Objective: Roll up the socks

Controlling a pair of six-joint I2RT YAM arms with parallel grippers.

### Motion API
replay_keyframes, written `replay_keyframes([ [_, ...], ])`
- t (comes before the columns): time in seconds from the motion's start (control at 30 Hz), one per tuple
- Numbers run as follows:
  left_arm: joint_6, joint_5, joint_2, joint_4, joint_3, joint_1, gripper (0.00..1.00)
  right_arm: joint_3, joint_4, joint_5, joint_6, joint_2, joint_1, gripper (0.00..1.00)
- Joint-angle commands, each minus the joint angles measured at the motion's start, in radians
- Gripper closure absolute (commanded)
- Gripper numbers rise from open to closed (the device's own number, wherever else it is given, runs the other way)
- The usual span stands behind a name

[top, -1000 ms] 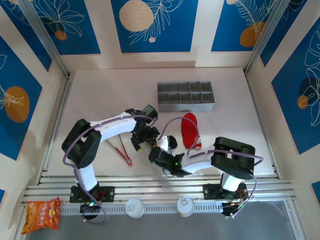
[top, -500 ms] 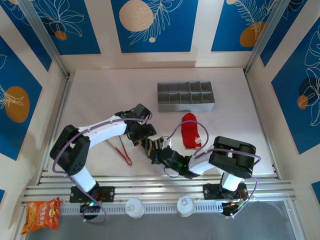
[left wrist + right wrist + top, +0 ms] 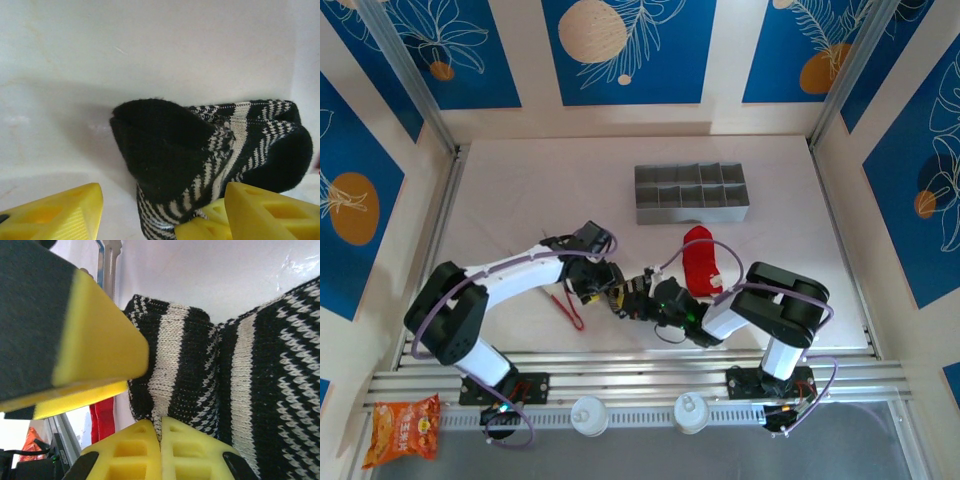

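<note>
I'm looking into a robotics lab test cell: a white bench (image 3: 520, 190) boxed in by panel walls (image 3: 620, 50) printed with blue leaf-and-orange-circle patterns, framed by silver aluminium rails (image 3: 640, 375), with the white-and-black left arm (image 3: 510, 268) and right arm (image 3: 780, 300) bolted along the near edge, trailing purple cables.

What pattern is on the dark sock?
The sock is black with grey-white stripes; right wrist view.

The black sock (image 3: 210, 160), grey-white striped, sits bunched and folded over itself near the tabletop's near edge. The red sock (image 3: 698, 260) lies flat and lengthwise just right of it.
</note>
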Motion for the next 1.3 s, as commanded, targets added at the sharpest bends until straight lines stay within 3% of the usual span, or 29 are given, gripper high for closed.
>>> replay_keyframes([
  [0.0, 0.01, 0.035, 0.047, 0.044, 0.01, -0.023, 0.34, -0.12, -0.564, -0.074, -0.014, 0.149, -0.022, 1.0],
  [0.17, 0.024, 0.026, 0.113, 0.044, 0.038, -0.038, 0.35, -0.12, -0.56, -0.097, -0.044, 0.149, -0.063, 1.0],
  [0.3, 0.035, 0.014, 0.161, 0.004, 0.05, -0.055, 0.43, -0.114, -0.572, -0.108, -0.077, 0.139, -0.099, 1.0],
  [0.5, 0.069, 0.001, 0.232, -0.088, 0.089, -0.077, 0.76, -0.064, -0.664, -0.11, -0.16, 0.129, -0.142, 1.0],
  [0.7, 0.093, -0.082, 0.288, -0.329, 0.162, -0.08, 0.95, 0.05, -0.787, -0.11, -0.333, 0.109, -0.166, 1.0],
  [0.77, 0.078, -0.111, 0.297, -0.38, 0.184, -0.088, 0.97, 0.069, -0.81, -0.072, -0.389, 0.06, -0.151, 0.92],
  [0.9, 0.031, -0.176, 0.344, -0.469, 0.244, -0.123, 0.99, 0.03, -0.774, 0.069, -0.47, -0.134, -0.076, 0.66],
  [1.1, -0.02, -0.216, 0.424, -0.548, 0.327, -0.177, 1.0, -0.085, -0.735, 0.169, -0.502, -0.473, -0.04, 0.56],
  [1.27, -0.044, -0.282, 0.507, -0.669, 0.423, -0.215, 1.0, -0.151, -0.742, 0.24, -0.517, -0.634, 0.029, 0.53],
])
